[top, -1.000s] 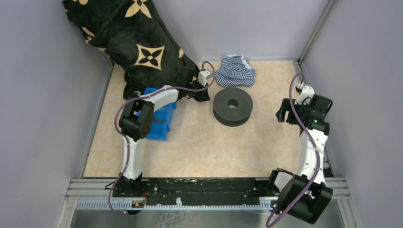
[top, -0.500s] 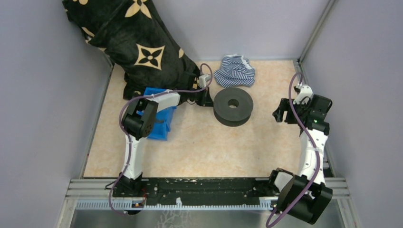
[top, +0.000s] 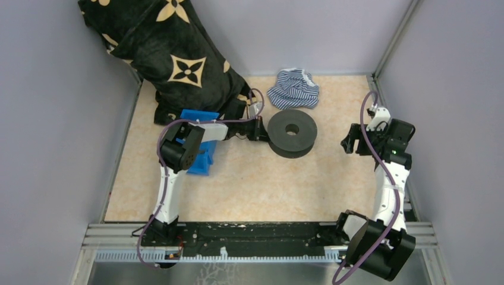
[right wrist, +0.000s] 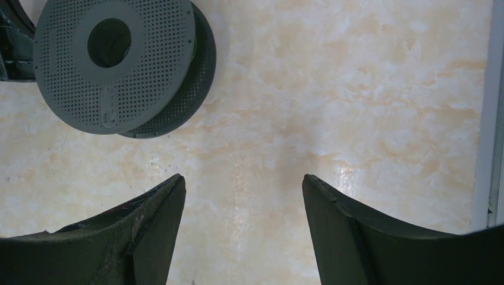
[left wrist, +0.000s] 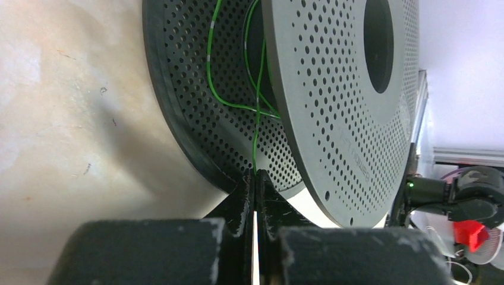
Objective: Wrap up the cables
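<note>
Green cables (left wrist: 256, 142), seemingly pinched, on spool (left wrist: 333, 119)

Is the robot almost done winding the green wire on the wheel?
Not yet, it seems. A few loose loops of the cable lie inside the spool. The left gripper pinches the cable at the spool's edge; the right gripper is open, empty. Left: winding it snug.

Left wrist cam: the cable (left wrist: 257, 136) dives in between the spool (left wrist: 333, 107) flanges, so where it ends is hidden, and the spool's cropped by the top edge. From above, the cable's too thin to spot. The left arm (top: 205, 129) covers part of the blue bin (top: 205, 159), and the far-left black cloth (top: 172, 59) runs off frame.
</note>
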`<state>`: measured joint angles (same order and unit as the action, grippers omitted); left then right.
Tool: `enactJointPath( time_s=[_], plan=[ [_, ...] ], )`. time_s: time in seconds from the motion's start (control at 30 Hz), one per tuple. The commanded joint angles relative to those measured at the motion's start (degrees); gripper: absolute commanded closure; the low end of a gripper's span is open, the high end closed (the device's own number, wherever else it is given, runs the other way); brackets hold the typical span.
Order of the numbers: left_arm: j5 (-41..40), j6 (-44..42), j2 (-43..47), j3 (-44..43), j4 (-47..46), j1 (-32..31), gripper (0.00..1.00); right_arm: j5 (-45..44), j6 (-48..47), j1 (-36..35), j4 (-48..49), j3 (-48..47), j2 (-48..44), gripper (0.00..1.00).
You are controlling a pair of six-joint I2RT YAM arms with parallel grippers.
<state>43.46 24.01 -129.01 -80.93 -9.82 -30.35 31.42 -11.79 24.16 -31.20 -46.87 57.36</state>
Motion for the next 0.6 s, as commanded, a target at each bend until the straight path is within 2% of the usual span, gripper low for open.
enactJointPath(
  time_s=[0.0,0.37,0.57],
  plan=[
    [2.6,6.9,-1.0,2.0,-7.7,-0.5,1.0,1.1,-0.9,-0.1,2.1,0.2,-1.1,0.28],
    [4.0,17.5,-3.6,3.3,-15.6,-1.9,1.0,0.7,-0.8,0.0,2.2,0.3,-0.9,0.28],
    [4.4,24.8,-4.4,5.8,-23.0,-2.4,1.0,0.7,-0.9,0.0,2.1,0.3,-0.6,0.28]
  ],
)
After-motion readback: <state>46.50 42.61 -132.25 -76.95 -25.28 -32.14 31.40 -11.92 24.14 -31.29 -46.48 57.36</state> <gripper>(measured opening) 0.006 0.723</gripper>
